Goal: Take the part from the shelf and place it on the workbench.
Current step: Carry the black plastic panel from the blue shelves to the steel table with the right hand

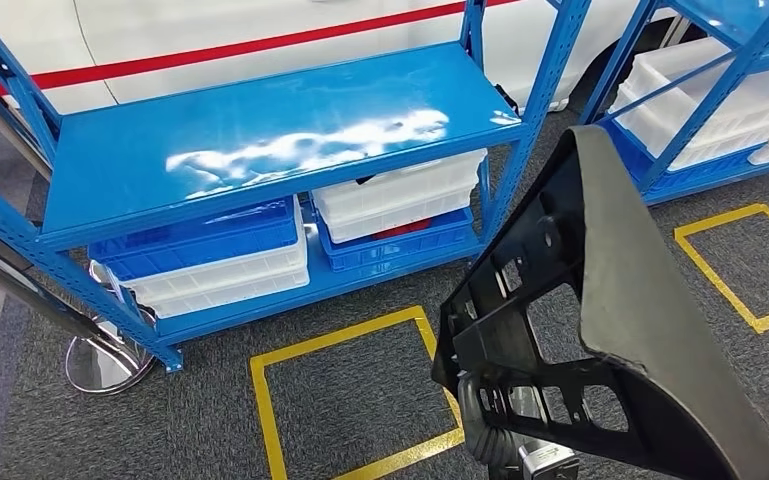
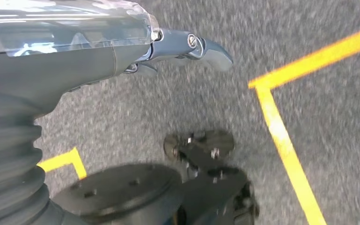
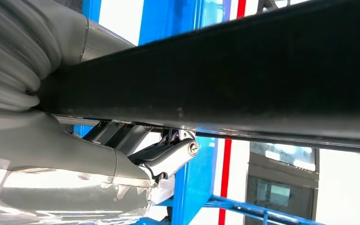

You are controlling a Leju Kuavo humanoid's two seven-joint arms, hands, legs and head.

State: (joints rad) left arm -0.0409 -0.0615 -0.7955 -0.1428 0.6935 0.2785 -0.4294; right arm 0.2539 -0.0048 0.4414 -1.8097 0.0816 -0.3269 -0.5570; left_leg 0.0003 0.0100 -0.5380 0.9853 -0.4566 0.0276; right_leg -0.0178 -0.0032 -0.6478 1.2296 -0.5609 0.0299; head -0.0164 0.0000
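Part (image 1: 610, 300), black ribbed plastic, off the blue shelf (image 1: 260, 130), held by right hand (image 3: 168, 157) at 5 o'clock. Left hand (image 2: 187, 49) hangs holding nothing, fingers partly curled. Worktop placement remains.

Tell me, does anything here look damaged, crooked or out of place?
Nothing looks broken. The black part is held tilted in the right hand, off the blue shelf, whose top level is bare. The bins below sit stacked neatly.
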